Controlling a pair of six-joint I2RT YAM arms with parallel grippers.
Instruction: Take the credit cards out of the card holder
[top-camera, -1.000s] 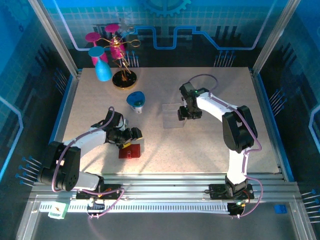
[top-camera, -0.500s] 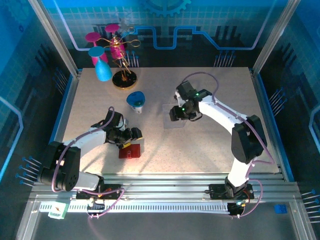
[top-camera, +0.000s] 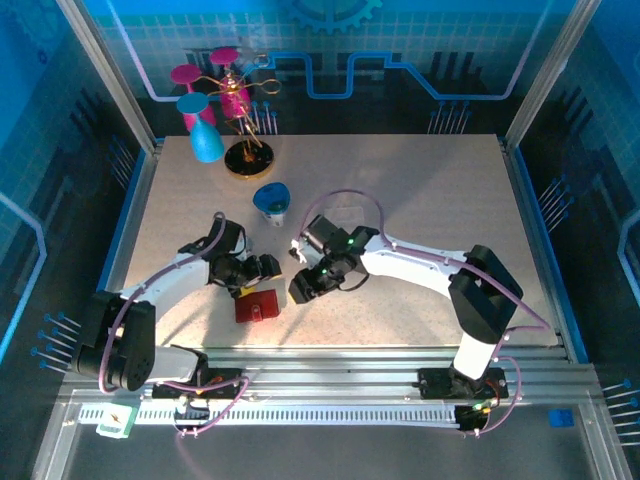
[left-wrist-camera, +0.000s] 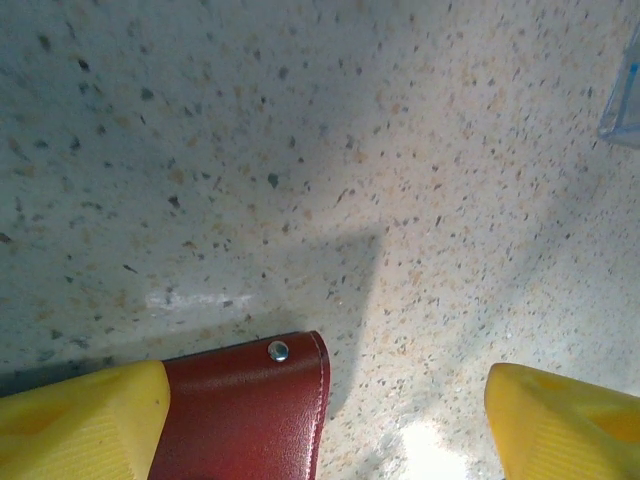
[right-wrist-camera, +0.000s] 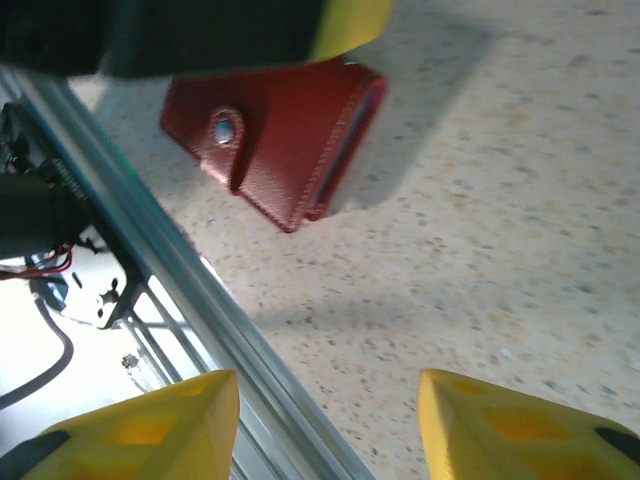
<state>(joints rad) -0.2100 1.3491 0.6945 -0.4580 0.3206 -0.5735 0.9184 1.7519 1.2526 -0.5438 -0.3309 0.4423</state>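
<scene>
The top external camera sits high behind the arm bases and looks down and forward over the whole tabletop (top-camera: 420, 180) from well back. The left wrist camera rides close above the surface, facing almost straight down between the fingers of the left end effector (left-wrist-camera: 322, 425). The card holder (left-wrist-camera: 245, 410) lies at its bottom edge, and a clear corner (left-wrist-camera: 625, 105) at its upper right is perhaps a tray. The right wrist camera, on the right end effector (right-wrist-camera: 325, 425), is also close, tilted towards the near rail (right-wrist-camera: 200, 290). All three views share the card holder.
</scene>
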